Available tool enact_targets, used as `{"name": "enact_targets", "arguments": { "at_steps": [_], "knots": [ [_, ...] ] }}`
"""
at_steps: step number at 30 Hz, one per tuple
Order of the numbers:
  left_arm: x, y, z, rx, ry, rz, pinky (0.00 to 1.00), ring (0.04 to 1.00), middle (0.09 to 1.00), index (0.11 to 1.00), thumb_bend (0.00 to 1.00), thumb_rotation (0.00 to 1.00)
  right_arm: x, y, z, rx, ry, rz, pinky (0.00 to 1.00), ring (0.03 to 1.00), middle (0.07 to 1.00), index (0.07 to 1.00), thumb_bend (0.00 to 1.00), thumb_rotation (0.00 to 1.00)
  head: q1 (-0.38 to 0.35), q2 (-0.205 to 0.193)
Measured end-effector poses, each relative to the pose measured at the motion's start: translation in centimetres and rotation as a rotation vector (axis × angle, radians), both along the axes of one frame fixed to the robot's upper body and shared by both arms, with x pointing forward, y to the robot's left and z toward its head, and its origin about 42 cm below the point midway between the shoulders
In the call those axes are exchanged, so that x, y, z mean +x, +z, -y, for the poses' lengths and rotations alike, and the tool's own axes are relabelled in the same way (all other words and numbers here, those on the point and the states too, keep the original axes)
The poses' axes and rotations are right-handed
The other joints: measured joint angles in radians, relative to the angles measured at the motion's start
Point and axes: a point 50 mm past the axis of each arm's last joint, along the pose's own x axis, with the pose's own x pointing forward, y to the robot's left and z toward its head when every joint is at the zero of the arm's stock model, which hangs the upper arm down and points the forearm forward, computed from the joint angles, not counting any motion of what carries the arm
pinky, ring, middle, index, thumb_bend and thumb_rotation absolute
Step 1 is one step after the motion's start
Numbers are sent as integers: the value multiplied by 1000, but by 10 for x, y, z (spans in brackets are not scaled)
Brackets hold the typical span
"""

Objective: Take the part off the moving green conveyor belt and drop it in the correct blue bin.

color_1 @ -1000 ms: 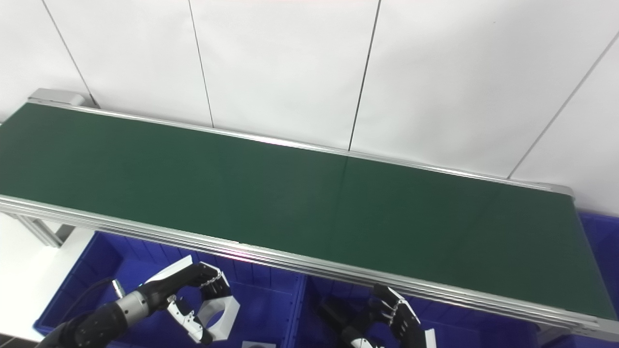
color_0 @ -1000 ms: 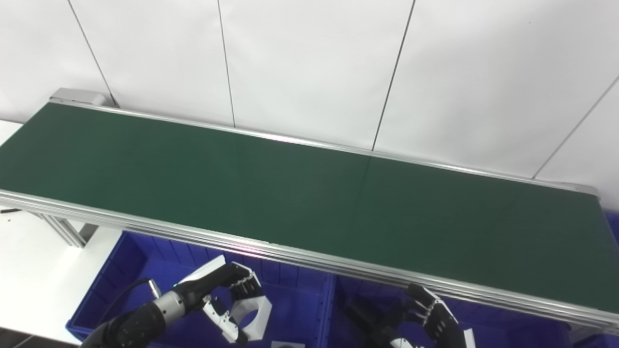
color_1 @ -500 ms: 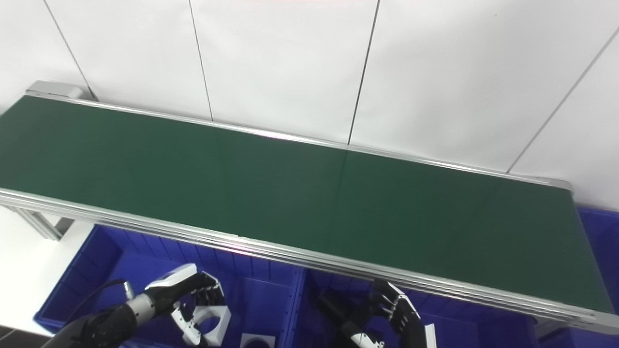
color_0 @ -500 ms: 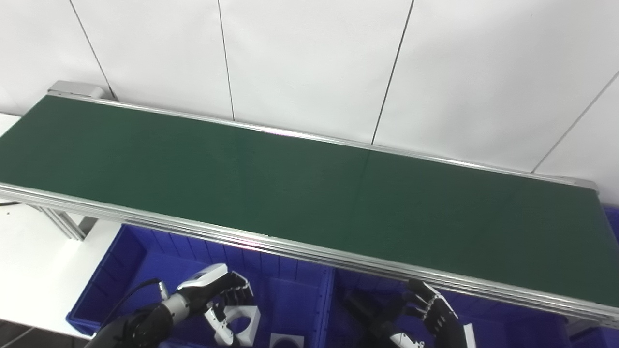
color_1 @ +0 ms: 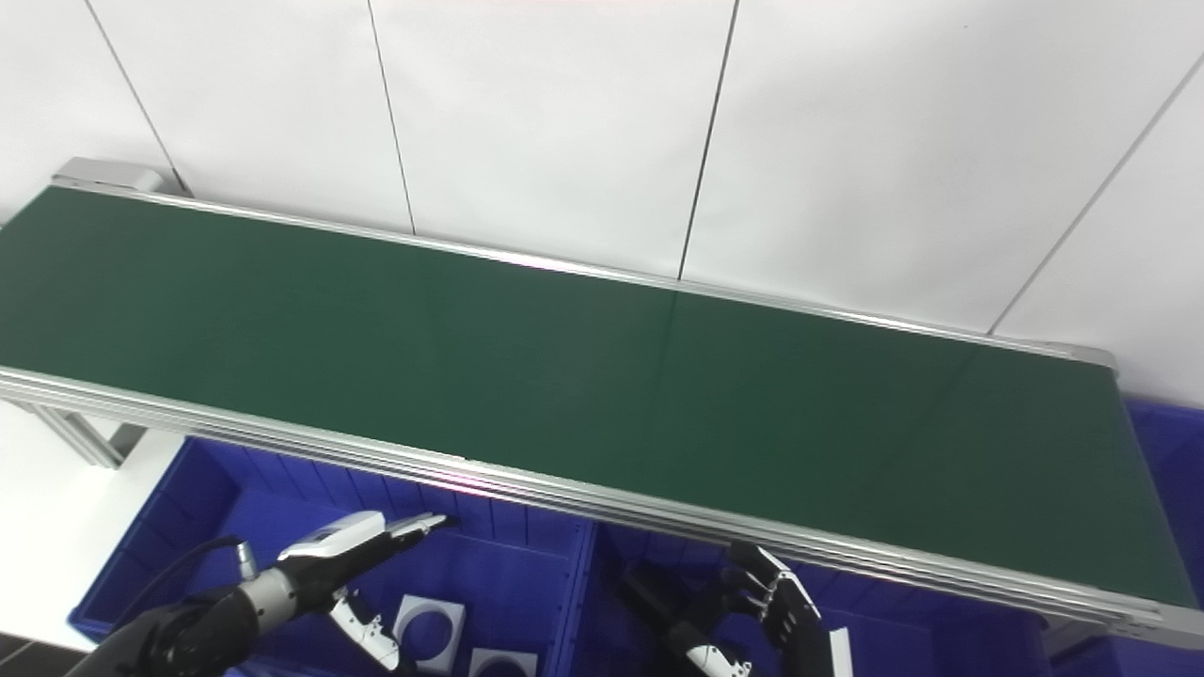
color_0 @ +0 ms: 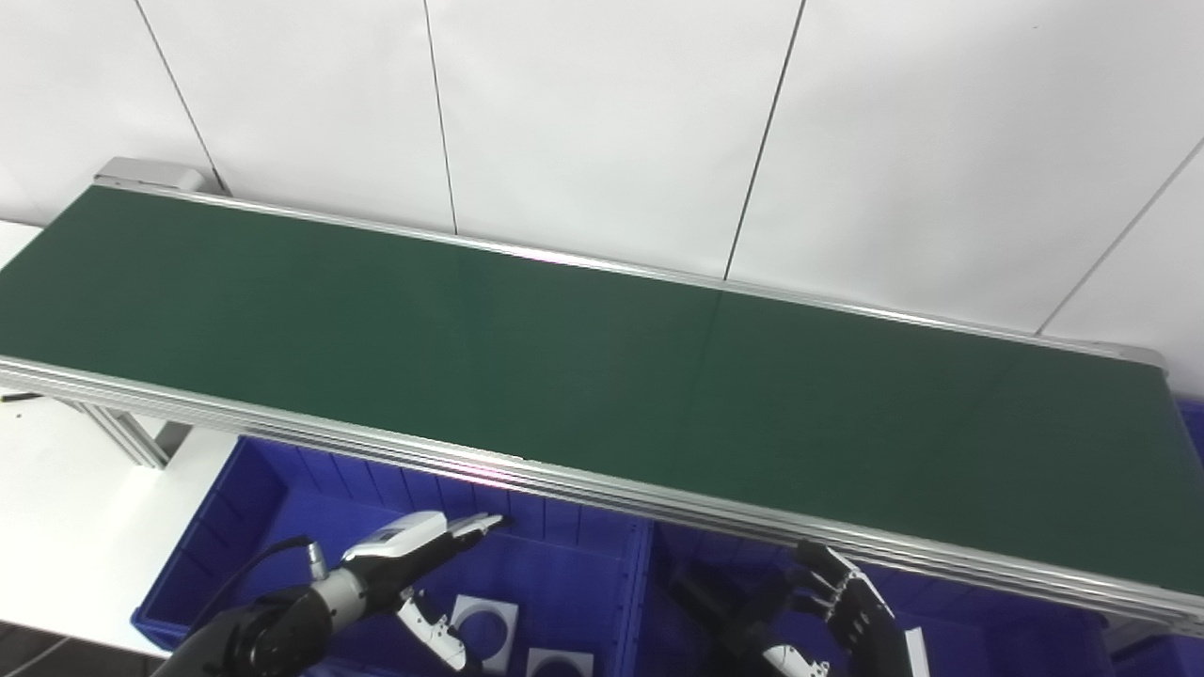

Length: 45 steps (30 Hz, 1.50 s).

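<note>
The long dark green conveyor belt [color_0: 583,376], framed by silver aluminium rails, is running diagonally across the view from upper left to lower right, its whole surface lying bare. Below its near rail, the left blue plastic bin [color_0: 564,583] is sitting beside the right blue plastic bin [color_0: 997,630], their walls touching under the belt edge. The left hand [color_0: 414,555], black and white, is hovering over the left bin with its fingers stretched out flat and its thumb apart, gripping nothing. The right hand [color_1: 781,611] is hanging over the right bin with fingers spread and loosely curled, also carrying nothing. The white square part with a round hole [color_0: 484,621] is lying on the left bin's floor, just below the left hand and apart from it; a second similar white part [color_0: 555,663] is lying near it at the picture's bottom edge.
</note>
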Motion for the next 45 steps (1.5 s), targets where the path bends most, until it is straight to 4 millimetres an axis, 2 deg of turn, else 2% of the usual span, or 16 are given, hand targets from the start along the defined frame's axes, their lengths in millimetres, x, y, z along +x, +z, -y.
{"name": "enact_targets", "arguments": {
  "at_steps": [4,8,10,12,16,18,19,20,22,24,25,29,31,38,42,45],
  "knots": [
    [2,12,-1,-58,18,-2,1000,1000,1000,1000,956,415,0,0,0,-2,1,1,635,734,772,747,693,141,-5,2],
    [-2,31,0,-164,16,-18,1000,1000,1000,986,994,253,0,0,-1,-1,1,1,635,735,771,745,689,143,-18,2],
    [-5,40,-1,-223,28,-26,928,995,996,914,991,151,1,0,-1,0,2,1,634,730,768,745,687,141,-52,2],
    [-9,45,-5,-296,62,-26,879,921,907,833,949,54,1,0,-2,-2,3,3,631,724,765,745,679,136,-83,2],
    [-21,53,-1,-531,135,-38,892,875,830,767,918,3,1,0,-5,-23,6,5,635,726,770,778,668,109,-132,-2],
    [-26,54,9,-667,160,-27,843,828,770,716,907,0,1,1,-9,-30,1,8,641,731,781,834,653,86,-150,-2],
    [-27,53,15,-740,177,-12,771,761,719,683,873,0,1,1,-12,-31,0,9,643,734,789,857,644,66,-161,-3],
    [-28,53,21,-804,193,2,753,744,706,675,864,0,1,1,-15,-32,3,11,643,735,791,862,642,61,-161,-3],
    [-28,51,34,-932,224,32,639,639,645,632,834,0,1,2,-20,-37,9,13,646,736,796,861,640,48,-192,1],
    [-28,47,47,-1016,249,44,642,628,640,635,823,0,2,2,-25,-37,2,16,641,736,800,855,643,55,-222,8],
    [-29,46,50,-1033,250,43,680,655,654,646,826,0,2,2,-26,-39,-2,17,637,735,799,853,642,67,-260,12],
    [-32,38,55,-1078,260,5,829,723,677,676,810,0,0,2,-27,-55,-17,19,632,731,795,841,650,108,-307,18],
    [-33,32,59,-1146,299,-41,795,698,684,681,782,0,0,2,-27,-61,-27,21,630,736,797,838,651,113,-374,28],
    [-39,5,84,-1273,442,-136,778,710,715,716,749,0,3,7,-38,-68,-29,40,634,756,805,821,646,100,-403,44],
    [-38,3,80,-1255,493,-110,787,717,723,724,743,0,5,15,-35,-79,-36,70,645,762,810,821,653,125,-423,61],
    [-39,0,79,-1202,512,-103,894,812,795,758,719,0,5,16,-33,-87,-42,72,647,760,807,819,659,145,-428,75]
  ]
}}
